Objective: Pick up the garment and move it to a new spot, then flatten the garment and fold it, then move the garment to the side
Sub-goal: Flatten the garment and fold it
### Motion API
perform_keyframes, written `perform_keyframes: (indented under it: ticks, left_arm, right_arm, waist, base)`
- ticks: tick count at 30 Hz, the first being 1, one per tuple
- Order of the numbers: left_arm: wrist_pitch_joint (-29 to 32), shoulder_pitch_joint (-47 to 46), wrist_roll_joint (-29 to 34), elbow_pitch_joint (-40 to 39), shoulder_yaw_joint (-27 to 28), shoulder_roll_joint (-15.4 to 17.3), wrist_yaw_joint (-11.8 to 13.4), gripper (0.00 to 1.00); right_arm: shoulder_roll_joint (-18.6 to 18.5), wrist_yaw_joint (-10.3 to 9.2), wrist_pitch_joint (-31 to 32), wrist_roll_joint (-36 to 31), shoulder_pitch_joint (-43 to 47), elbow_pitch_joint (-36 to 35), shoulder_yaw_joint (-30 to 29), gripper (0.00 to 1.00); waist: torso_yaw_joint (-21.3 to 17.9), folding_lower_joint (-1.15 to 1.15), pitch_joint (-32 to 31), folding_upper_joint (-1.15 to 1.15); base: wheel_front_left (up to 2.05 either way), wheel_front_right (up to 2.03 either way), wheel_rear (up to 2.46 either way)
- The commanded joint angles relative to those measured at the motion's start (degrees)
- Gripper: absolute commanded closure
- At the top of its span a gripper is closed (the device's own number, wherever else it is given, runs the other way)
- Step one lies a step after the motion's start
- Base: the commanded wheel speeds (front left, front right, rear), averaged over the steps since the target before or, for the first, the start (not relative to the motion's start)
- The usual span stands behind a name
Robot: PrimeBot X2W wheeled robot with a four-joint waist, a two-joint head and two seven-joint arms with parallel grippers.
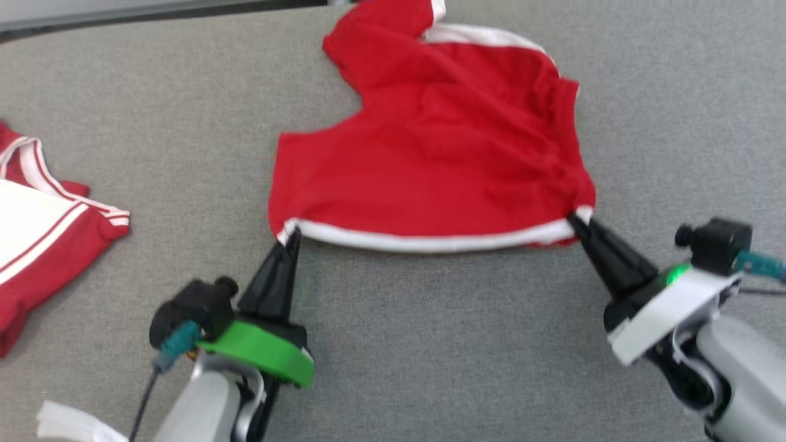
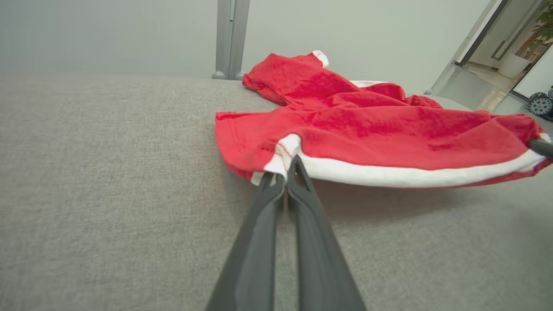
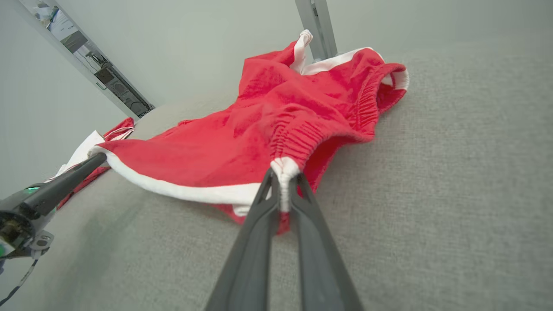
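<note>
Surface: grey cloth surface (image 1: 430, 344), woven texture, under everything.
Garment: red garment (image 1: 430, 153), near the middle of the head view; its far part is crumpled toward the top edge.
Hem: white hem band (image 1: 424, 240) faces the robot, pulled nearly straight between the 2 grippers and raised slightly, with a shadow beneath it in the left wrist view.
Left gripper: left gripper (image 1: 291, 236), fingers pressed narrow, pinching the hem's left corner.
Right gripper: right gripper (image 1: 574, 218), fingers pressed narrow, pinching the hem's right corner beside gathered elastic.
Other item: second garment (image 1: 43, 233), red and white, at the left edge, well apart.
</note>
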Motion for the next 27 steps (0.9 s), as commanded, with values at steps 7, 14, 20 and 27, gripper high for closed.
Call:
perform_keyframes:
  ticks: [7,14,20,27]
  left_arm:
    - [0.0,9.6,3.7,-2.8,-1.0,-1.0,-0.7,1.00]
    - [0.0,12.2,4.6,-4.5,-0.6,0.4,-0.9,1.00]
    - [2.0,2.3,5.3,-4.5,-3.0,3.5,-1.6,1.00]
    - [7.4,-22.0,0.3,-0.5,-7.9,7.6,-1.9,1.00]
  right_arm:
    - [0.4,0.03,-0.1,-3.3,12.2,-4.4,-2.4,1.00]
    - [0.5,0.03,-0.1,-4.1,17.2,-6.8,-5.4,1.00]
    - [0.5,0.03,1.8,-5.5,10.0,-6.6,-6.7,1.00]
    - [2.9,0.04,7.3,-0.2,-9.8,-0.3,-8.8,1.00]
  waist:
    - [0.3,0.01,-6.9,0.00]
    - [-0.2,0.01,-8.7,0.00]
    - [-0.2,0.01,-8.9,0.00]
    - [-0.8,0.01,-6.6,0.00]
  base:
    - [0.00,0.00,0.00]
    - [0.00,0.00,0.00]
    - [0.00,0.00,0.00]
    - [0.00,0.00,0.00]
